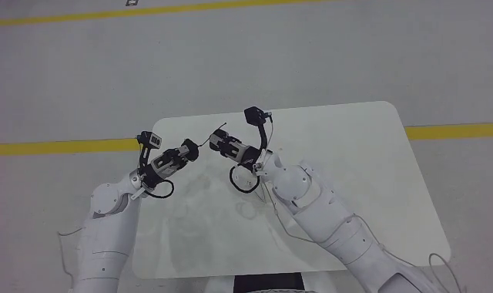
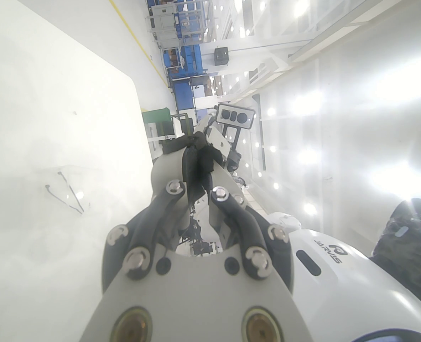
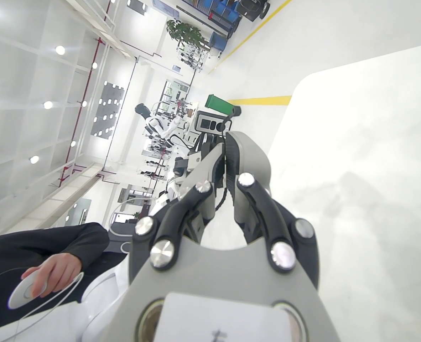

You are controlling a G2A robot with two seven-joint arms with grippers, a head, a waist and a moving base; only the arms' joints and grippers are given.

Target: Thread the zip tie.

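Looking down from above, you find a smooth white table (image 1: 347,139) with rounded corners, matte and faintly smudged, on a pale floor crossed by a yellow line (image 1: 62,147). Your left gripper (image 1: 194,149) and right gripper (image 1: 217,143) face each other tip to tip above the table's far left part. Each has slim dark linkage fingers on a grey body, and the right wrist view shows a ribbed black pad (image 3: 232,154) on one finger. Both claws are clenched, jaws drawn together. The zip tie (image 1: 216,133), a thin black strip, rises from between the two tips and slants toward the far right. You cannot tell which claw pinches it. The table's far edge lies just beyond the tips and the left rounded corner is near. To the right and toward the near side, bare tabletop gives wide room. In the left wrist view two loose ties (image 2: 65,193), thin with small heads, lie flat on the table, meeting at one end.
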